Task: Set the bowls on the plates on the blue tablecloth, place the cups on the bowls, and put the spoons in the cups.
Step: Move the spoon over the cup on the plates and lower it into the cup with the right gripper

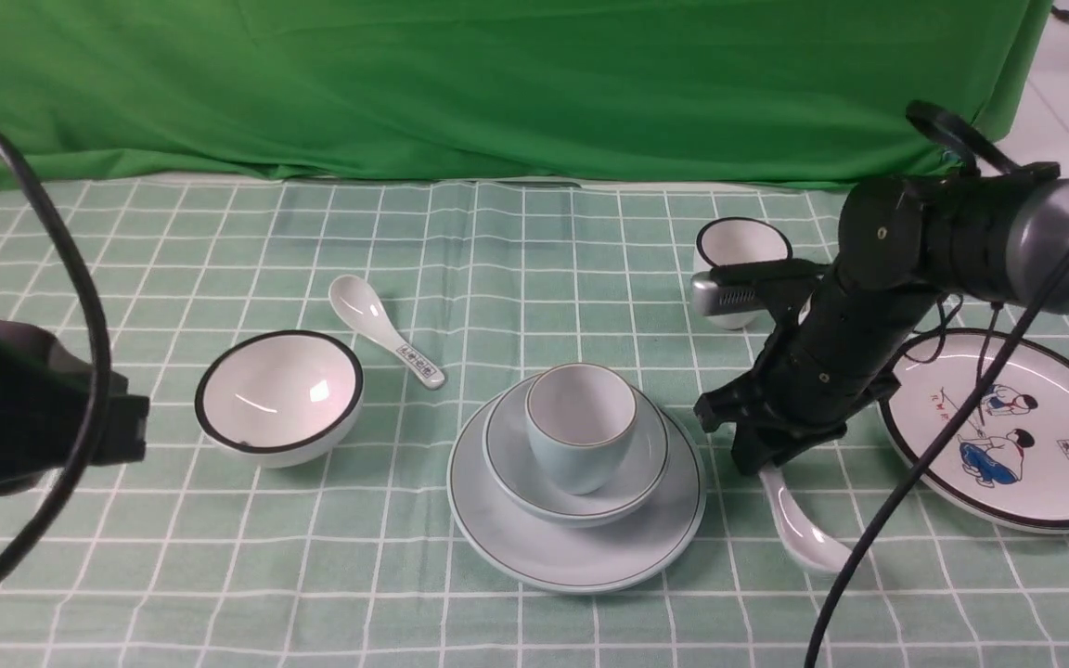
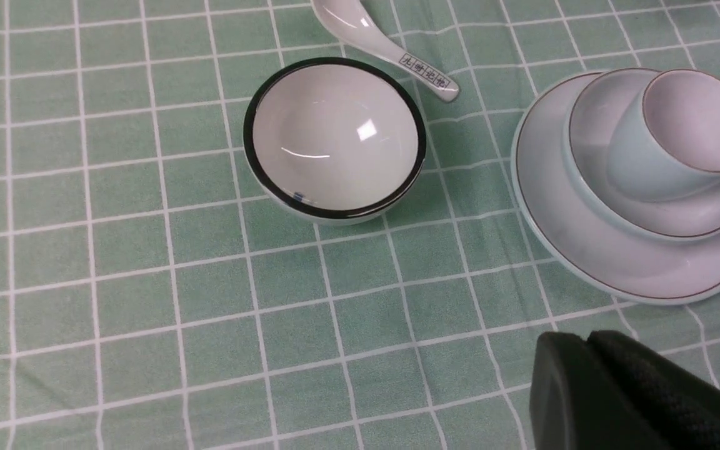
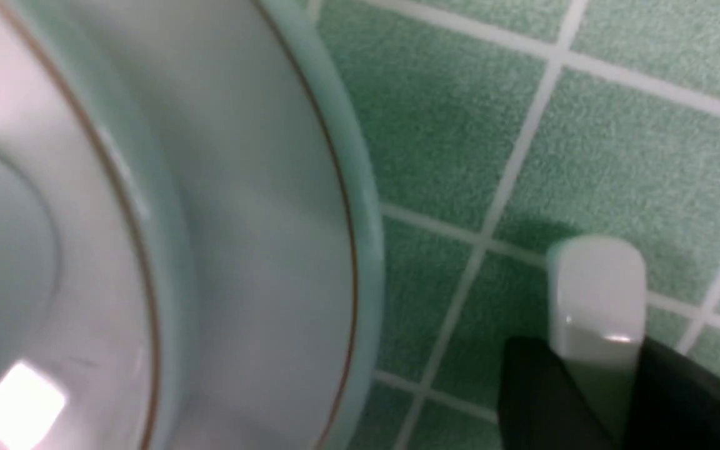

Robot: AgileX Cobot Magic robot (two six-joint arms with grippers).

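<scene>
The pale blue plate [image 1: 497,552] lies on the blue tablecloth [image 1: 349,557], holding the pale blue bowl [image 1: 508,450], with the pale blue cup [image 1: 581,450] tilted inside that. Just right of this plate, the right pincer [image 3: 597,353] points downward and pinches the plain spoon [image 1: 804,529] by its handle, the spoon's bowl end slanting toward the robot's side. The left pincer [image 2: 587,340] has its tips pressed together, with nothing between them. Left of the same plate sits the black-rimmed bowl [image 1: 279,394]; beyond the plate and to its left lies the patterned spoon [image 1: 386,331]. The black-rimmed cup [image 1: 743,243] stands beyond the plate to its right, partly hidden by the right arm [image 1: 878,269]. The cartoon plate [image 1: 1045,464] rests well to its right.
</scene>
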